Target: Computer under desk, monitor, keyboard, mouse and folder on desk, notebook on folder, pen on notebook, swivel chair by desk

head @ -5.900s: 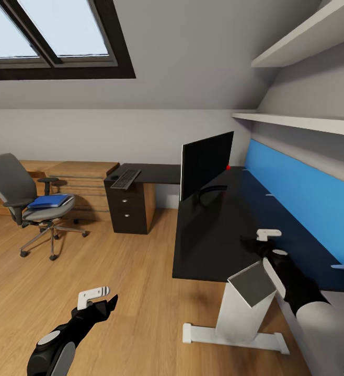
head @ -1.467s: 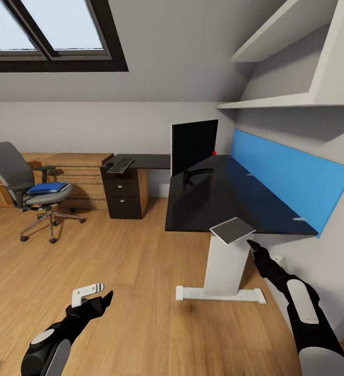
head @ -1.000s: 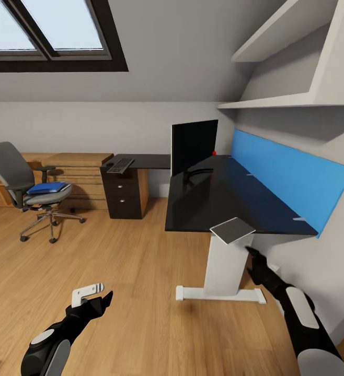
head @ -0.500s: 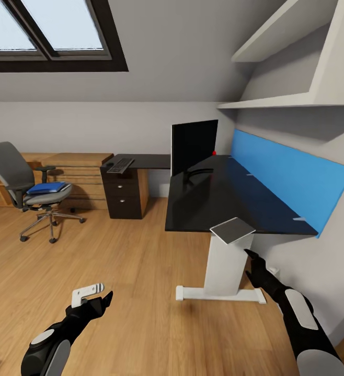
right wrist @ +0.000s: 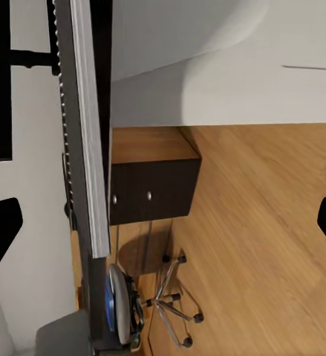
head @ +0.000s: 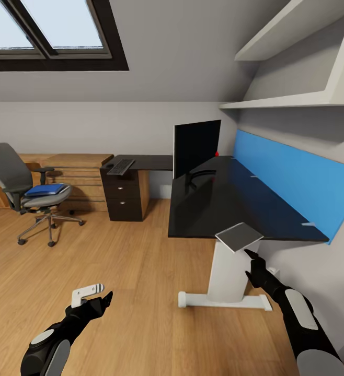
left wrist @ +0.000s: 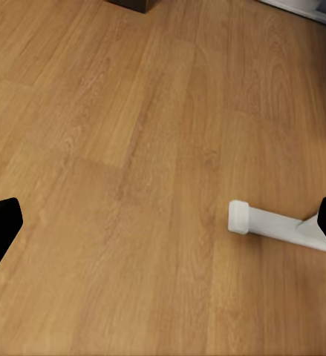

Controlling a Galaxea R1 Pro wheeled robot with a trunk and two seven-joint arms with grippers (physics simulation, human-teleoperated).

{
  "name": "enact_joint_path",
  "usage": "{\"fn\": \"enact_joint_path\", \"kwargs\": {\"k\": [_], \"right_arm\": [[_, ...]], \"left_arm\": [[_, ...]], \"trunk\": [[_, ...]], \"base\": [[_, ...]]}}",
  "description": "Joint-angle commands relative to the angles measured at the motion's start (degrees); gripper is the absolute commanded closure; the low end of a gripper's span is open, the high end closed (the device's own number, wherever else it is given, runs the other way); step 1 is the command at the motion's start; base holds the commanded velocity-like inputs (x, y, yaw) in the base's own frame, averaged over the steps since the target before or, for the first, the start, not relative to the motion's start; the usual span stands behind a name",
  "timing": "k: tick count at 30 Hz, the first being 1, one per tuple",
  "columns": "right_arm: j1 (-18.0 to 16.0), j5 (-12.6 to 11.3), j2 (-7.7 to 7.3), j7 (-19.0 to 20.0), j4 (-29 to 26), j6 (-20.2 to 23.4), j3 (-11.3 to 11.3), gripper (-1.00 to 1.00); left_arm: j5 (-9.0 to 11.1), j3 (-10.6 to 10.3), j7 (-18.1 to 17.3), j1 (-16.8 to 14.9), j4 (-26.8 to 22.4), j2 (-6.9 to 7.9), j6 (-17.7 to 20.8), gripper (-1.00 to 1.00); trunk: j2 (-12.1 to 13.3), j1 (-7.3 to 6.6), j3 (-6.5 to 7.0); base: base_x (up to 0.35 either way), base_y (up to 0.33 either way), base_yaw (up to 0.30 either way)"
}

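Folder [head: 46, 189] sits on the swivel chair [head: 20, 185] seat, far from the surface [head: 229, 201]; any notebook there is too small to make out. Left claw [head: 96, 296] and right claw [head: 254, 265] both gape wide, holding nothing.

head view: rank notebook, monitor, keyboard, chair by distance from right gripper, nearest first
1. Notebook, at the desk corner just above the right gripper.
2. Monitor, at the desk's far end.
3. Keyboard, on the drawer wing, left.
4. Chair, far left.
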Motion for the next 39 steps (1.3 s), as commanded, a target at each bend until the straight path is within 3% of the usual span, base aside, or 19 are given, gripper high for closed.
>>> {"fn": "enact_joint_path", "kwargs": {"k": [1,8,39], "right_arm": [[-0.04,-0.15,0.02,0.02,-0.02,0.33,-0.14,-1.00],[-0.04,-0.15,0.02,0.02,-0.04,0.33,-0.11,-1.00],[-0.04,0.03,0.05,-0.05,-0.13,0.24,-0.02,-1.00]], "left_arm": [[0.61,-0.04,0.46,-0.03,-0.07,0.02,0.26,-1.00],[0.61,-0.04,0.48,-0.03,-0.07,0.02,0.23,-1.00],[0.61,-0.04,0.40,-0.03,0.23,0.11,0.27,-1.00]], "trunk": [[-0.03,0.00,-0.06],[2.38,-1.32,1.02],[2.38,-1.32,1.02]], "base": [[0.026,0.009,0.000],[0.009,0.003,0.000],[0.071,0.033,0.000]]}}
